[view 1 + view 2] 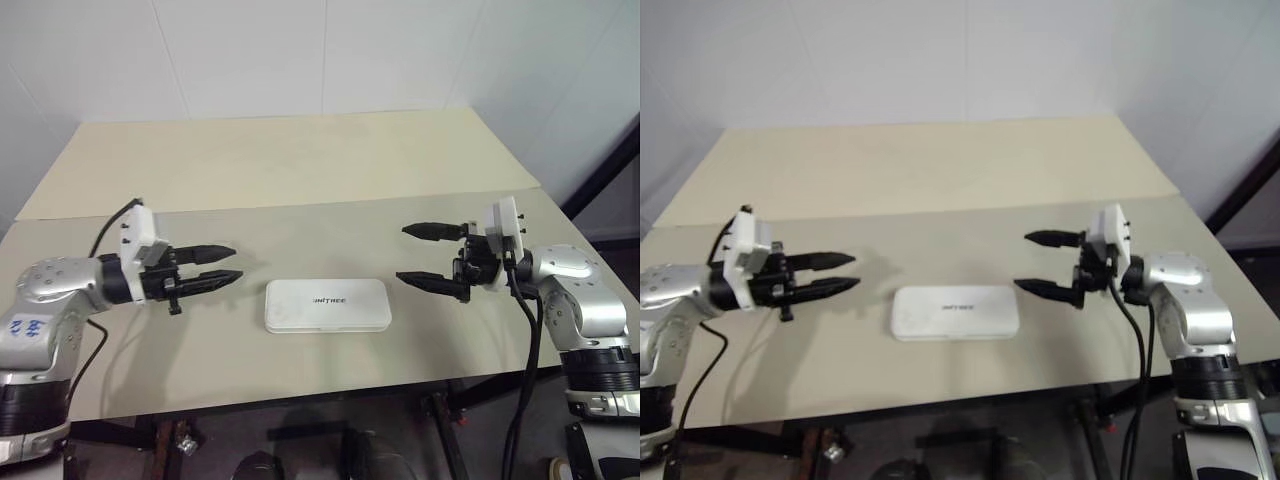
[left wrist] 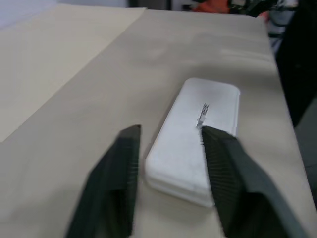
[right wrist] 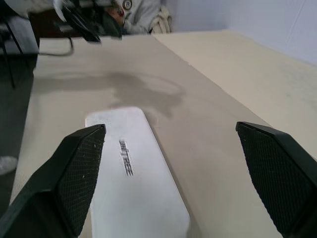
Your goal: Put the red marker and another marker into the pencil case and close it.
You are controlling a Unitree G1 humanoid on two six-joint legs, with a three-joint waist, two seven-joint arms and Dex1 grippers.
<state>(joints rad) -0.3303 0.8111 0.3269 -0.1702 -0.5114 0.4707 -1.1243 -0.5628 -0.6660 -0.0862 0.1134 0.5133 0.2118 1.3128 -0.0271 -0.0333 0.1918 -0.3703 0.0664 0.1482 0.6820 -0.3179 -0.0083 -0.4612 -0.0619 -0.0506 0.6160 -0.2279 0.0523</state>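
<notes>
- Two grippers flank the pencil case [image 1: 327,305], which lies shut and flat on the table [image 1: 300,160], lid up, long axis running from one gripper to the other.
- Left gripper [image 1: 221,266] hangs just beyond the case's left end, fingers a little apart, holding nothing.
- Right gripper [image 1: 420,254] hangs just beyond the case's right end, fingers wide apart, empty.
- Neither is clearly nearer; the task looks finished.

Pencil case [image 1: 327,305] flat on table [image 1: 300,160], lid up, between left gripper [image 1: 222,265] and right gripper [image 1: 418,254]; fingertips apart from it.
</notes>
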